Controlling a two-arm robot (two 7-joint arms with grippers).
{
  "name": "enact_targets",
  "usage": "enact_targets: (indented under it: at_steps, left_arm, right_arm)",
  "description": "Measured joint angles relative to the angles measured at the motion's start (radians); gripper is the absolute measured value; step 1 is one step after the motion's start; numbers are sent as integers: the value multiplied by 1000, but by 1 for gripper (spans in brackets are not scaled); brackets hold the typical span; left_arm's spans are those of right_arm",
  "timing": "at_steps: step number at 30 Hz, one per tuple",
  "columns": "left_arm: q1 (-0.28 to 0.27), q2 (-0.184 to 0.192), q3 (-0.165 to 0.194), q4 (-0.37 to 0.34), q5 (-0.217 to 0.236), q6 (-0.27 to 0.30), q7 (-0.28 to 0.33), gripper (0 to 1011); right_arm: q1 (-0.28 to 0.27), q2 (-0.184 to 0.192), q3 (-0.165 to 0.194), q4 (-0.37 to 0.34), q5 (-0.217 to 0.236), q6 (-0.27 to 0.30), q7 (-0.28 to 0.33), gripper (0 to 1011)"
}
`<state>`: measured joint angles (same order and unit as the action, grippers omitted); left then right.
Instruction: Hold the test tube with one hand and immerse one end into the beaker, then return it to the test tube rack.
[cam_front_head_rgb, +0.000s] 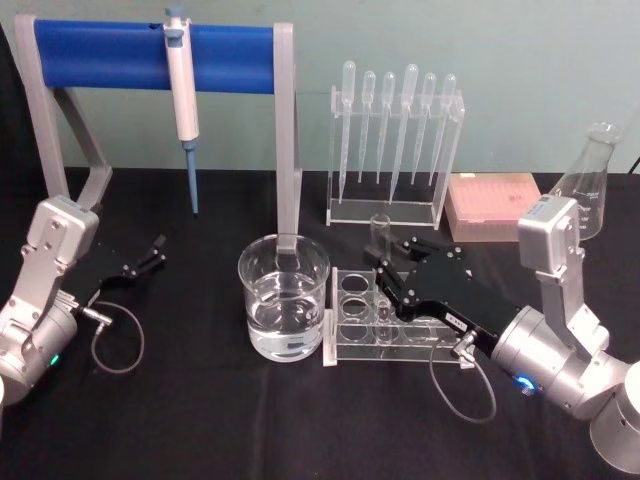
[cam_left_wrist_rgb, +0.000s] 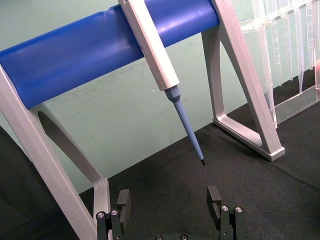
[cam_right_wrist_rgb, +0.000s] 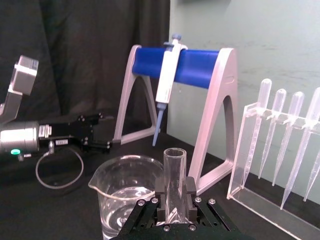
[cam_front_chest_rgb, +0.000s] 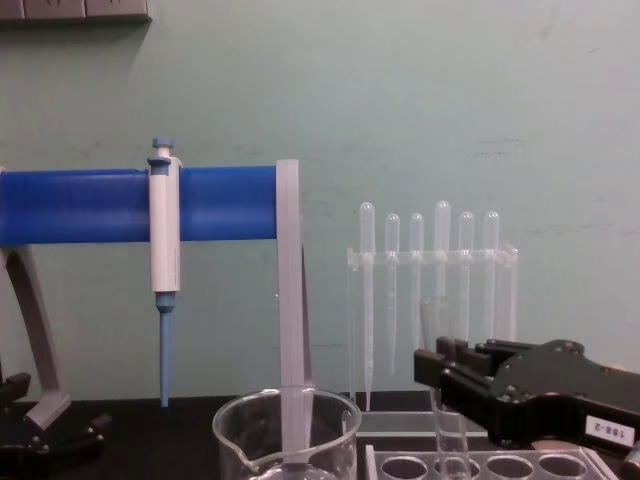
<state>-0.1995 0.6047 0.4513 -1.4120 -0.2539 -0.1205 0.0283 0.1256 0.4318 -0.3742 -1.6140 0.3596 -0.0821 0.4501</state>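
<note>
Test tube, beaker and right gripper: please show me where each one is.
test tube (cam_right_wrist_rgb: 174, 170): right wrist view, upper glass wall above the jaws.
beaker (cam_front_head_rgb: 284, 268): head view, near rim.
right gripper (cam_right_wrist_rgb: 175, 192): right wrist view, midway between its fingertips, closed on the tube.

The whole table is seen from above and behind in the head view, angled down. A low, level look toward the green wall is given by the chest view. The blue stand (cam_front_head_rgb: 150, 55) is shared by all four views. It is viewed closely from below by the left wrist camera. The test tube (cam_right_wrist_rgb: 174, 175) is framed at close range, apparently upright, at lower centre of the right wrist view.
</note>
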Motion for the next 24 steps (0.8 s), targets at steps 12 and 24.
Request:
enact_targets:
  at_steps: [12, 24]
  left_arm:
    - [0, 0, 0, 0, 0, 0, 0, 1000]
    - [0, 0, 0, 0, 0, 0, 0, 1000]
  right_arm:
    - [-10, 30, -5, -50, -23, 88, -14, 387]
    - [-280, 91, 140, -226, -22, 93, -145, 788]
